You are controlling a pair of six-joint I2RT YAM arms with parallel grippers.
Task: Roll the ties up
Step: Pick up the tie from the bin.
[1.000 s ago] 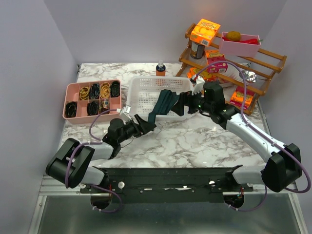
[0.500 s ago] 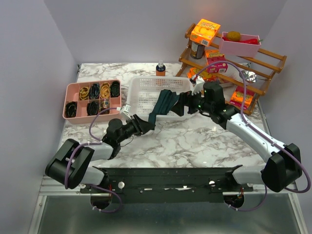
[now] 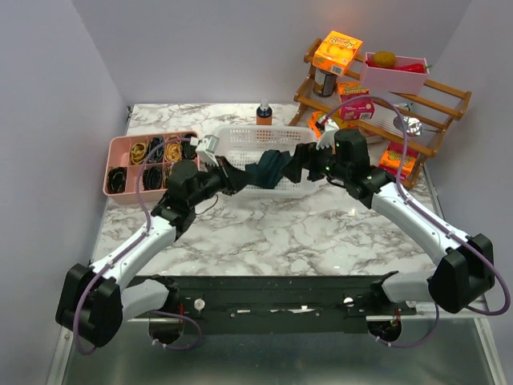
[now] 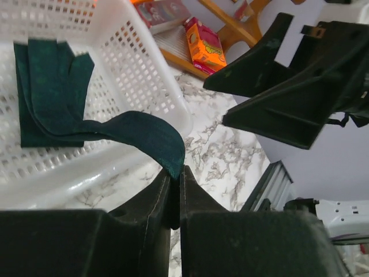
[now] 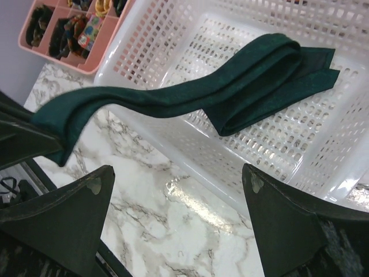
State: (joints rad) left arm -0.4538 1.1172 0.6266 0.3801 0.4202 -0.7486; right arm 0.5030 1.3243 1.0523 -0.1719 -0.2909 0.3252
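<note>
The tie [image 3: 268, 167] is being shown mostly folded inside the white basket [image 3: 240, 135] toward the tabletop's [image 3: 321, 233] far edge. In both wrist views the left gripper's [image 4: 176, 173] clenched jaws' pinch on the tie's end, draped over the near rim, is being revealed. In the right wrist view the right gripper's [image 5: 177, 170] jaws are being held wide apart above the basket.
</note>
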